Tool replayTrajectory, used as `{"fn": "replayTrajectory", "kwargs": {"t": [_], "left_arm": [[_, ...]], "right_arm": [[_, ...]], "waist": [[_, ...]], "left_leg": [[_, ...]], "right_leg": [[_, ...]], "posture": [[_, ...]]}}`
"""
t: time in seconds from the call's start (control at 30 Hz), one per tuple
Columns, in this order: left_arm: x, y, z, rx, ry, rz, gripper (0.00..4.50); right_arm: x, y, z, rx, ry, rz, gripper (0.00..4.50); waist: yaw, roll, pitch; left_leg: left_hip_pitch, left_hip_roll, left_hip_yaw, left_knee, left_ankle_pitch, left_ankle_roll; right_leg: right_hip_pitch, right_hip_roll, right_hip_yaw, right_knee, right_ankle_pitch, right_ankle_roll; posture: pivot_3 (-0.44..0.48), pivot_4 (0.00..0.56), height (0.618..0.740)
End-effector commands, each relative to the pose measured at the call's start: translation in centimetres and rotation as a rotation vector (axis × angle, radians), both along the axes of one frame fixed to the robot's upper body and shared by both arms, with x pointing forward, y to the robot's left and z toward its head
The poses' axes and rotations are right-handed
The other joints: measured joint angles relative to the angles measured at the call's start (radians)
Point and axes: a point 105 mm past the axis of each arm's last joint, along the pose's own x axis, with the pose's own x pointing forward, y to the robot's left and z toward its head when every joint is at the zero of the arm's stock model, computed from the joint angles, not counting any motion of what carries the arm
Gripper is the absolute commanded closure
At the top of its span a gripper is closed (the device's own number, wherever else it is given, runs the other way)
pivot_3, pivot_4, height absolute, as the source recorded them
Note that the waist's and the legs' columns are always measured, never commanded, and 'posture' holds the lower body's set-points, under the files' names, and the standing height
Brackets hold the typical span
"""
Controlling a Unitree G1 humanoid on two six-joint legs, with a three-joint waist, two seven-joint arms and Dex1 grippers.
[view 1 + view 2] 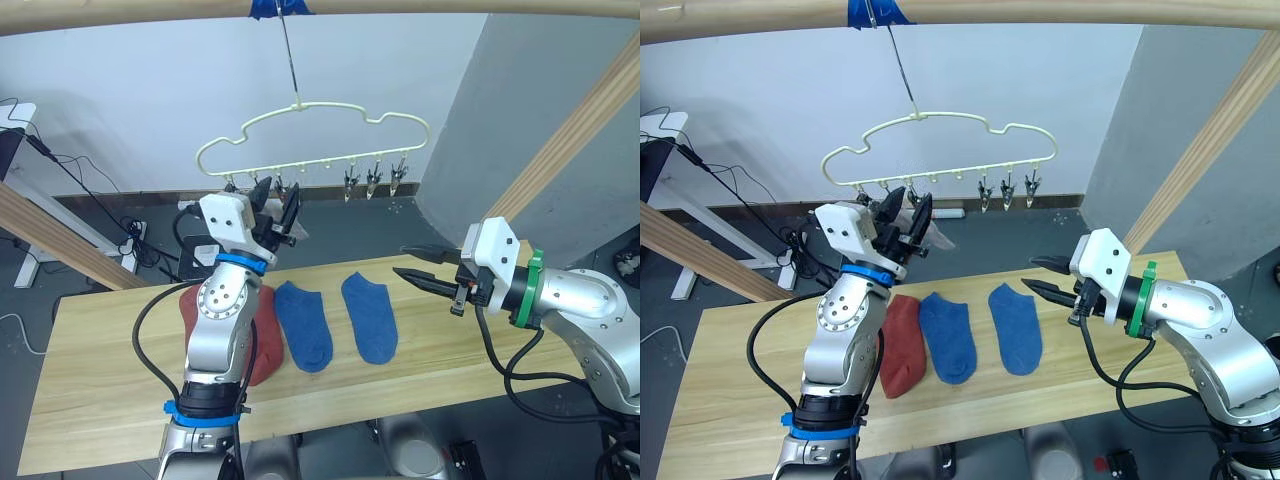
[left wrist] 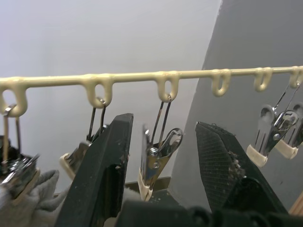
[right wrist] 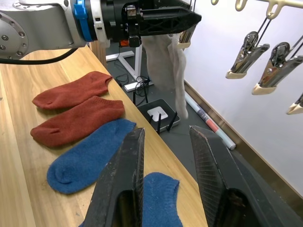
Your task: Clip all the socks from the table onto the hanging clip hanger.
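The left gripper (image 2: pixel 163 156) was raised at the pale yellow wire clip hanger (image 1: pixel 310 140), its black fingers apart around one metal clip (image 2: pixel 158 158). The right gripper (image 1: pixel 415 268) hovered open, empty, above the light wood table (image 1: pixel 100 400); the nearer blue ankle sock (image 1: pixel 369 316) lay below it, towards the left, its long axis pointing away from the robot

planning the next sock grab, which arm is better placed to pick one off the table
Right, probably. The right claw hangs open just past the nearest blue sock on the table. The left claw is raised at the clip hanger, around a clip.
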Motion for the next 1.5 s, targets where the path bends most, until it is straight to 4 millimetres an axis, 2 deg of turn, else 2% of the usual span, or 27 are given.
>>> {"fn": "replayTrajectory", "kwargs": {"t": [0.03,0.4,0.67,1.13,1.23,1.37,1.5], "left_arm": [[-0.6,-0.1,1.1,0.004,-0.045,0.006,2.22],[-0.5,-0.3,0.9,0.016,-0.032,0.028,2.22],[-0.6,-0.4,1.0,0.018,-0.040,0.067,2.22],[-0.6,-0.5,1.3,0.013,-0.052,0.073,2.22],[-0.5,-0.5,1.3,0.011,-0.051,0.075,2.74],[-0.4,-0.5,1.4,0.013,-0.055,0.075,3.85],[-0.4,-0.4,1.5,0.015,-0.056,0.076,4.43]], "right_arm": [[-0.6,0.3,1.0,0.016,-0.042,0.027,2.99],[-0.8,0.3,1.2,0.035,-0.024,0.045,2.99],[-1.3,0.7,2.1,0.102,0.005,0.083,2.99],[-1.2,0.5,2.1,0.092,0.014,0.078,2.99],[-1.2,0.5,2.1,0.093,0.016,0.076,2.99],[-1.2,0.6,2.1,0.095,0.019,0.075,2.99],[-1.3,0.6,2.1,0.096,0.024,0.075,2.99]], "waist": [[0.000,0.000,0.000],[0.000,0.000,0.000],[0.000,0.000,0.000],[0.000,0.000,0.000],[0.000,0.000,0.000],[0.000,0.000,0.000],[0.000,0.000,0.000]], "left_leg": [[0.000,0.000,0.000,0.000,0.000,0.000],[0.000,0.000,0.000,0.000,0.000,0.000],[0.000,0.000,0.000,0.000,0.000,0.000],[0.000,0.000,0.000,0.000,0.000,0.000],[0.000,0.000,0.000,0.000,0.000,0.000],[0.000,0.000,0.000,0.000,0.000,0.000],[0.000,0.000,0.000,0.000,0.000,0.000]], "right_leg": [[0.000,0.000,0.000,0.000,0.000,0.000],[0.000,0.000,0.000,0.000,0.000,0.000],[0.000,0.000,0.000,0.000,0.000,0.000],[0.000,0.000,0.000,0.000,0.000,0.000],[0.000,0.000,0.000,0.000,0.000,0.000],[0.000,0.000,0.000,0.000,0.000,0.000],[0.000,0.000,0.000,0.000,0.000,0.000]], "posture": [[-0.318,0.269,0.740],[-0.318,0.269,0.740],[-0.317,0.271,0.740],[-0.320,0.275,0.740],[-0.321,0.274,0.740],[-0.321,0.274,0.740],[-0.320,0.274,0.740]]}}
